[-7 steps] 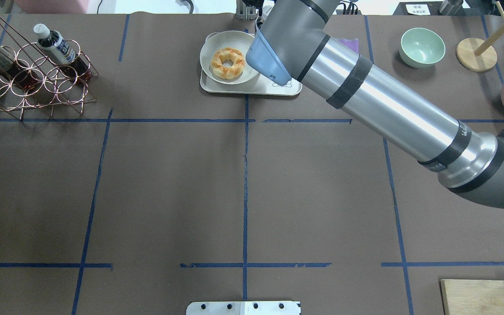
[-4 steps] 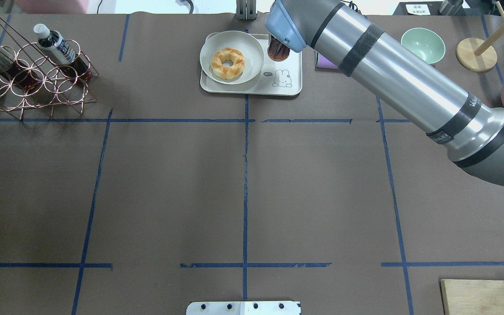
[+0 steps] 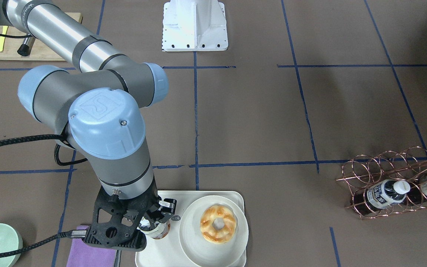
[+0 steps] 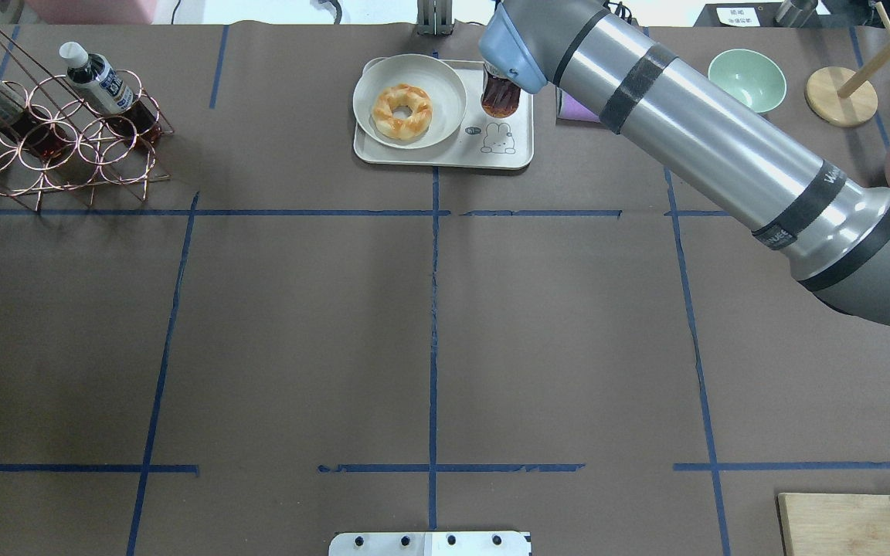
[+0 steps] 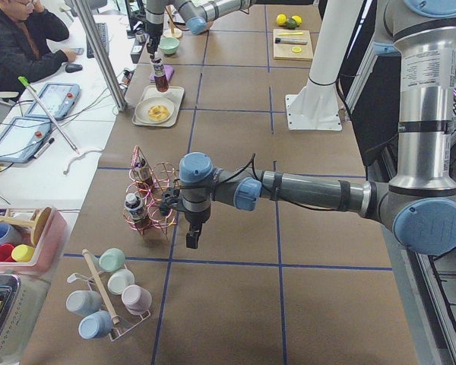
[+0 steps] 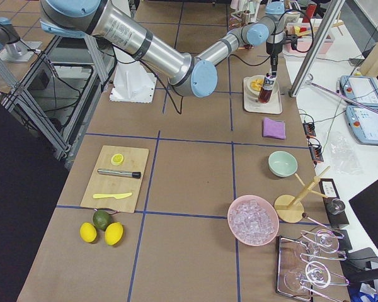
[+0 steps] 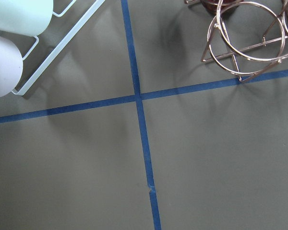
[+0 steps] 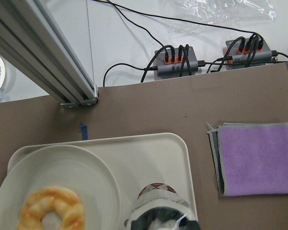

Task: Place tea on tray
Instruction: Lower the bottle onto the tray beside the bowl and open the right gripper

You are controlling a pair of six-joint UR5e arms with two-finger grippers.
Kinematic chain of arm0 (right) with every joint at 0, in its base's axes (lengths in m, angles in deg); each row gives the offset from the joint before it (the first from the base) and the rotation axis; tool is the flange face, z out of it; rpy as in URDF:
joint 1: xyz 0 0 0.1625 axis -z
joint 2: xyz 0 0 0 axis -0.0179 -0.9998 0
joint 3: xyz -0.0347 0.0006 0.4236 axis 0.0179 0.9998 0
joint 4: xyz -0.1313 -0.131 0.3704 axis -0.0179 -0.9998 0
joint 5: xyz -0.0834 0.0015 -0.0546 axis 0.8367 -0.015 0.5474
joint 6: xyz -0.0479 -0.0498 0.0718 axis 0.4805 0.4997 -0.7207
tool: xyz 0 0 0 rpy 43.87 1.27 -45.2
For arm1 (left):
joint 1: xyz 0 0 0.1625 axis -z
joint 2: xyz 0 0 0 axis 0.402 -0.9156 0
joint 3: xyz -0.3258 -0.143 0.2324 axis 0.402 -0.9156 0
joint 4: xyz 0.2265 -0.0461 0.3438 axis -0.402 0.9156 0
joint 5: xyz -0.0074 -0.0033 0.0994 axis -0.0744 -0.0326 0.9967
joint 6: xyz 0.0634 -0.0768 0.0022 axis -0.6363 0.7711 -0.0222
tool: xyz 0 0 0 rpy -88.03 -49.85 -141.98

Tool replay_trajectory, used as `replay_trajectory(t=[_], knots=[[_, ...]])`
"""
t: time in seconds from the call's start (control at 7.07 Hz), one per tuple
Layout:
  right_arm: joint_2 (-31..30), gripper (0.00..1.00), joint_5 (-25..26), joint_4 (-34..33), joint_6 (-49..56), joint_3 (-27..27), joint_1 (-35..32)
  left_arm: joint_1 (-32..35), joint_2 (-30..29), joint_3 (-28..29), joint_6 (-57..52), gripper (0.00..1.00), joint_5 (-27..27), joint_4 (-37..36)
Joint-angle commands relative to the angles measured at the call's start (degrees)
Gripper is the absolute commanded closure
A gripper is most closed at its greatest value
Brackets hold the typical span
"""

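My right gripper (image 3: 156,221) is clamped on the upper body of the tea (image 4: 501,96). The bottle hangs upright straight below the fingers, over the far right corner of the tray (image 4: 521,157), just right of the plate (image 4: 445,81). I can't tell if its base touches. The left gripper (image 5: 191,237) is well apart, and I can't tell its finger state.

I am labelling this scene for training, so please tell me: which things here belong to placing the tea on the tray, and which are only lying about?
For the job: the tea, the tray, the right gripper.

Lying about: plate, doughnut, purple cloth, green bowl, copper rack, cutting board.
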Motion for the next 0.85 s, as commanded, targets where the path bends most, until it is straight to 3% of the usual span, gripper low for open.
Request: replay_trajectory(t=[0.0, 0.42, 0.57, 0.71], knots=[[0.05, 1.00, 0.00, 1.24, 0.03, 1.30, 0.02, 0.06, 0.00, -0.01, 0.00, 0.00, 0.00, 0.00], [-0.03, 0.96, 0.00, 2.12, 0.11, 1.92, 0.11, 0.06, 0.00, -0.37, 0.09, 0.00, 0.00, 0.00], [-0.21, 0.85, 0.00, 2.55, 0.03, 1.92, 0.11, 0.06, -0.09, -0.37, 0.09, 0.00, 0.00, 0.00], [-0.38, 0.64, 0.00, 2.65, 0.03, 1.92, 0.11, 0.06, -0.09, -0.45, 0.09, 0.00, 0.00, 0.00]])
